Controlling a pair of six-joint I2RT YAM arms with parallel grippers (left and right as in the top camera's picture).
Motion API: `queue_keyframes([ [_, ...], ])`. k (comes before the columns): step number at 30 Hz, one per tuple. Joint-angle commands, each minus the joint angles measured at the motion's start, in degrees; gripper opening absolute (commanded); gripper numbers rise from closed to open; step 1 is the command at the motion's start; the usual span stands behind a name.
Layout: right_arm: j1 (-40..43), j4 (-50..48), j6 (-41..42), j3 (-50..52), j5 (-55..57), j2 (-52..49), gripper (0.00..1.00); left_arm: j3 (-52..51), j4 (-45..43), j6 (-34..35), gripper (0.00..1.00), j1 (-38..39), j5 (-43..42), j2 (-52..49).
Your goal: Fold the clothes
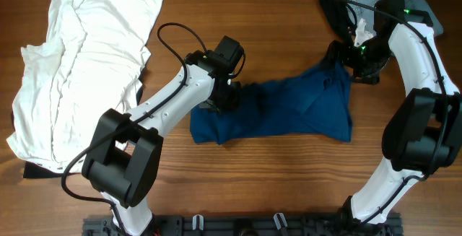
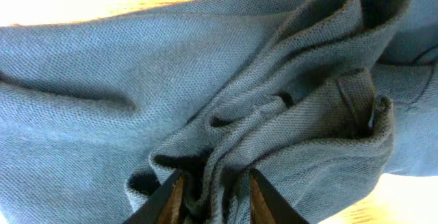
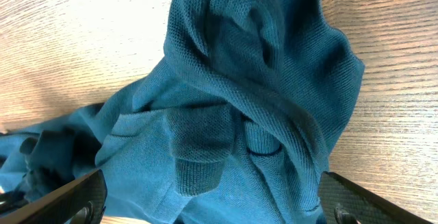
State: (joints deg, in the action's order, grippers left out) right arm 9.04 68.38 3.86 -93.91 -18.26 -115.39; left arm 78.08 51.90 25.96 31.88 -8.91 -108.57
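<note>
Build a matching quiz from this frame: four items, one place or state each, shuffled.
Items
1. white shirt
2. blue shirt
3. left gripper
4. right gripper

Places or states
A. jaws wide apart, cloth between them
B. spread out at the left of the overhead view
C. jaws closed on a bunch of cloth
D. crumpled in the centre of the overhead view

Pairs: 1-B, 2-D, 3-C, 4-A
</note>
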Motion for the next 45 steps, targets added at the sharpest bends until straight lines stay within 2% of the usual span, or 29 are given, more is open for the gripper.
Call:
queue_keyframes([
  [1, -0.22, 0.20, 0.83, -0.20, -1.11, 0.59, 1.00, -0.46, 0.44, 0.20, 0.04, -0.11, -2.95, -0.50],
  [8, -0.22, 0.26, 0.83, -0.20, -1.14, 0.59, 0.99, 2.34, 3.91, -3.26, 0.04, 2.99, -4.15, -0.17],
  [14, -0.22, 0.37, 0.81, -0.20, -1.11, 0.59, 0.99, 4.96, 2.43, -5.68, 0.07, 8.66, -4.17, -0.17],
  [16, -0.22, 0.37, 0.79, -0.20, -1.14, 0.59, 1.00, 4.96, 1.40, -6.25, 0.24, 11.10, -4.15, -0.17],
  [17, -0.22, 0.37, 0.81, -0.20, -1.14, 0.59, 0.99, 4.96, 1.22, -6.25, 0.36, 12.24, -4.15, -0.17],
  [19, -0.22, 0.37, 0.81, -0.20, -1.14, 0.59, 0.99, 4.96, 1.22, -6.29, 0.68, 14.12, -4.15, -0.17],
  [21, -0.22, 0.35, 0.79, -0.20, -1.14, 0.59, 1.00, 4.96, 1.25, -6.58, 0.91, 15.80, -4.15, -0.17],
  [22, -0.22, 0.33, 0.79, -0.20, -1.14, 0.59, 0.99, 4.98, 1.31, -7.87, 0.99, 16.61, -4.15, -0.17],
  [26, -0.22, 0.22, 0.76, -0.20, -1.14, 0.59, 0.99, 7.39, 4.31, -8.44, 1.00, 15.17, -2.36, 1.55],
  [29, -0.22, 0.22, 0.66, -0.20, -1.14, 0.59, 1.00, 9.42, 6.27, -5.11, 1.00, 9.75, 1.29, 6.47],
  [33, -0.22, -0.44, 0.70, -0.20, -1.14, 0.59, 0.99, 8.85, 10.40, -1.92, 0.99, -0.72, 2.51, 9.09],
  [35, -0.22, -0.61, 0.74, -0.20, -1.14, 0.59, 0.99, 6.49, 11.41, 0.15, 0.89, -4.22, 4.70, 8.00],
  [36, -0.22, -0.61, 0.72, -0.20, -1.14, 0.59, 1.00, 5.18, 11.39, 0.24, 0.76, -5.11, 4.74, 7.52],
  [38, -0.22, -0.57, 0.76, -0.20, -1.14, 0.59, 1.00, 2.19, 11.39, 0.26, 0.38, -6.73, 4.72, 6.34],
  [39, -0.22, -0.59, 0.81, -0.20, -1.14, 0.59, 1.00, 0.59, 11.41, 0.26, 0.23, -7.04, 4.70, 5.60],
  [40, -0.22, -0.57, 0.81, -0.20, -1.14, 0.59, 0.99, -0.63, 11.41, 0.26, 0.13, -6.97, 4.46, 5.35],
  [42, -0.22, -0.59, 0.79, -0.20, -1.16, 0.59, 0.99, -2.16, 10.56, 0.22, 0.04, -5.88, 3.78, 5.27],
  [45, -0.22, -0.59, 0.85, -0.20, -1.18, 0.59, 1.00, -4.59, 7.69, 0.26, 0.04, -3.15, 3.80, 5.16],
])
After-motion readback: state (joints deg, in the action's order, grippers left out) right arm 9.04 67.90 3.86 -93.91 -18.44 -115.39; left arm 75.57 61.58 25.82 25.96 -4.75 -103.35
